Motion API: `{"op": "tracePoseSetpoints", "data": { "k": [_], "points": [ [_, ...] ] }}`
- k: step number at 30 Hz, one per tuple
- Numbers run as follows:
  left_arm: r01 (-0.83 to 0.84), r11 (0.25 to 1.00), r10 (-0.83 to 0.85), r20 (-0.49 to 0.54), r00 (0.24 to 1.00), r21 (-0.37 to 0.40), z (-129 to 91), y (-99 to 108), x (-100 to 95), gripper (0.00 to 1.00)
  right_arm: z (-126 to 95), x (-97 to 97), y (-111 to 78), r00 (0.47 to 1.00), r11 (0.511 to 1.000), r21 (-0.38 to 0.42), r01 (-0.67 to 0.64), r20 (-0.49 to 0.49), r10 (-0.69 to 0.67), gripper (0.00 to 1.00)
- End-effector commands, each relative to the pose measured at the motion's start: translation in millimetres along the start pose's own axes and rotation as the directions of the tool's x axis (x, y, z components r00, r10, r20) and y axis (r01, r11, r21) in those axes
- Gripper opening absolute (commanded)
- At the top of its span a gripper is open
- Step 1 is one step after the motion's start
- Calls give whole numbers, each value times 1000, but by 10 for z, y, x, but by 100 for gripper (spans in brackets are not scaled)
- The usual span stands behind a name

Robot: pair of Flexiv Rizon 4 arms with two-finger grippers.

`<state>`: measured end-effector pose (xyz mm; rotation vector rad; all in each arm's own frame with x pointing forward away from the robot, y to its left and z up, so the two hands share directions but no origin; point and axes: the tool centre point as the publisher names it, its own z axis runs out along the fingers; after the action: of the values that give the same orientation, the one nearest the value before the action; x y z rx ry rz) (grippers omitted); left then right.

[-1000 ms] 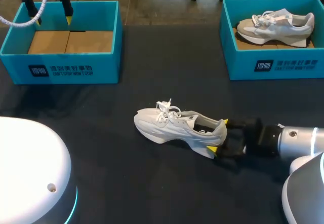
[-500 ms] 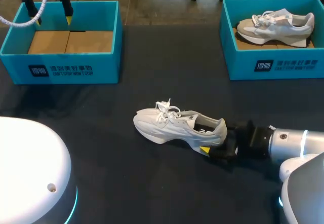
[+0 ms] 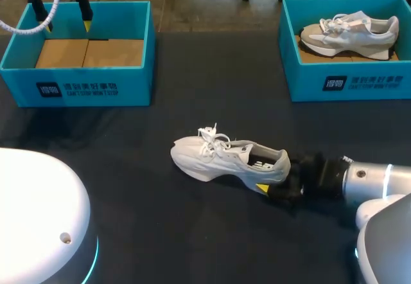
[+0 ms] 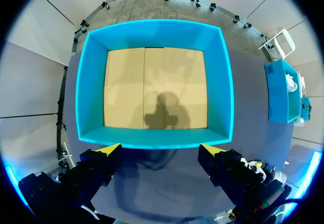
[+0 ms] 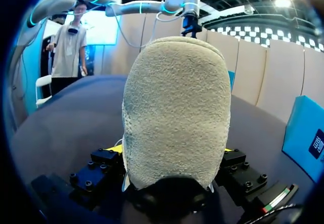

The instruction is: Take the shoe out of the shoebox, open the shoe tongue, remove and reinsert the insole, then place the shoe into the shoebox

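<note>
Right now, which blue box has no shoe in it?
The left blue box, by the left hand: only bare cardboard shows inside. The right blue box holds a pale shoe.

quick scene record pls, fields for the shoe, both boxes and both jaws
shoe: white shoe, standing on the dark table, outside both boxes
right jaws: shut on the white shoe's heel
left jaws: open, holding nothing, above the left shoebox
left shoebox contents: no shoe, only a cardboard floor
right shoebox contents: second shoe
</note>
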<state>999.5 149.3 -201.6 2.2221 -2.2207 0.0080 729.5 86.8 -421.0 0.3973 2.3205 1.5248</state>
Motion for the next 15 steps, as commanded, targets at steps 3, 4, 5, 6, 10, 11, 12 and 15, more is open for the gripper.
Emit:
{"op": "tracePoseSetpoints", "data": {
  "k": [3,4,5,6,10,11,12,15],
  "points": [
    [0,1000,0,2,1000,-2,-8,0,-3,100,-184,-302,5,989,999,26,27,-146,-23,0],
    [0,1000,0,2,1000,-2,-8,0,-3,100,-207,-339,9,986,999,30,33,-166,-28,0],
    [0,1000,0,2,1000,-2,-8,0,-3,100,-231,-370,9,981,999,39,36,-191,-28,0],
    [0,1000,0,2,1000,-2,-8,0,-3,100,-252,-405,10,975,998,39,46,-218,-37,0],
    [0,1000,0,2,1000,-2,-8,0,-3,100,-295,-507,27,939,996,44,83,-339,-63,0],
    [0,1000,0,2,1000,-2,-8,0,-3,100,-300,-520,29,932,995,35,89,-355,-71,0],
    [0,1000,0,2,1000,-2,-8,0,-3,100,-304,-530,31,928,995,38,90,-366,-70,0],
    [0,1000,0,2,1000,-2,-8,0,-3,100,-291,-549,30,913,995,27,93,-400,-75,0]
  ]
}}
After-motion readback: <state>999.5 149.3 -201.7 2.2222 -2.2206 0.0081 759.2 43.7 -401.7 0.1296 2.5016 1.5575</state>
